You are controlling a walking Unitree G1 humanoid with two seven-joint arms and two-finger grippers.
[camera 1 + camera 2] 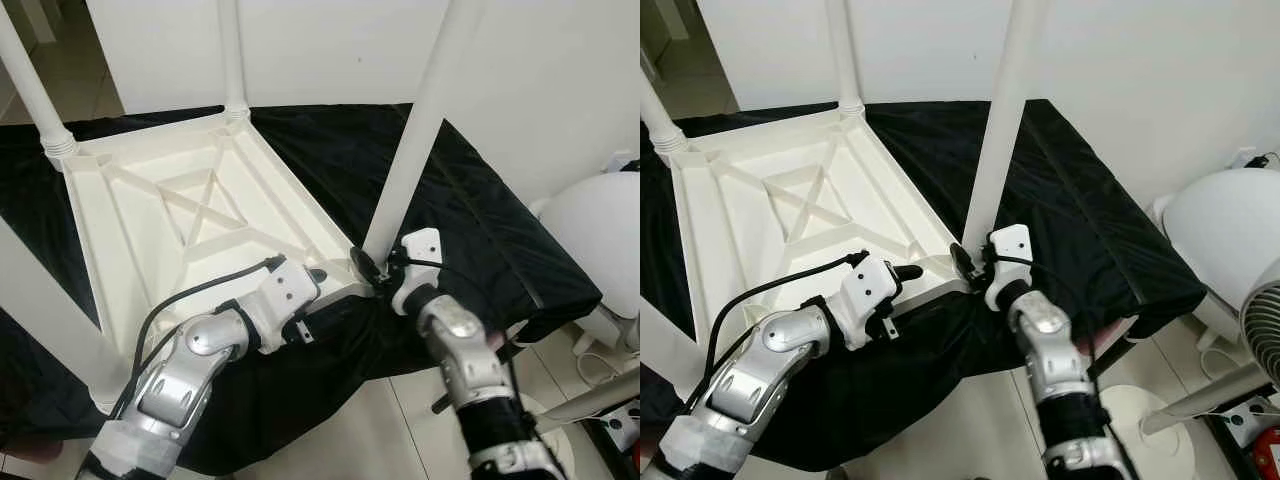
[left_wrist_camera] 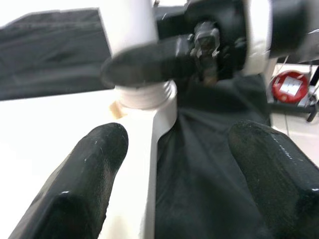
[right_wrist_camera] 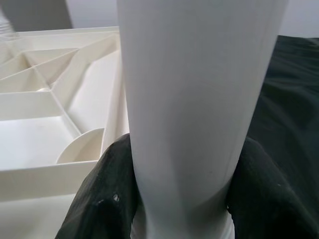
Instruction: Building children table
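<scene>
We have the table (image 1: 190, 210) lying upside down on the worktop (image 1: 480, 220), its ribbed underside facing up, near the front left of the black cloth (image 1: 1080, 170) that covers the surface. Legs already stand in the two far corners, and a third shows at the near left. The fourth leg (image 1: 415, 130) rises from the table's near right corner, close to the worktop's front edge.

Our right gripper (image 3: 174, 199) is clamped on that leg just above its socket, one finger on each side of the tube. Our left gripper (image 2: 174, 164) has its fingers apart, straddling the table's rim right beside the same socket, not squeezing anything.

We judge the parts to be hollow white plastic: light, stiff and smooth, so likely slippery under the pads. The leg looks threaded at its base, so holding low near the collar should give the best turn and least wobble, while the rim is a firm place to steady the table.

The cloth is soft and wrinkled and may slide. A white wall stands behind, a tiled floor (image 1: 350, 440) lies below, and a white fan (image 1: 1230, 250) sits to the right.
</scene>
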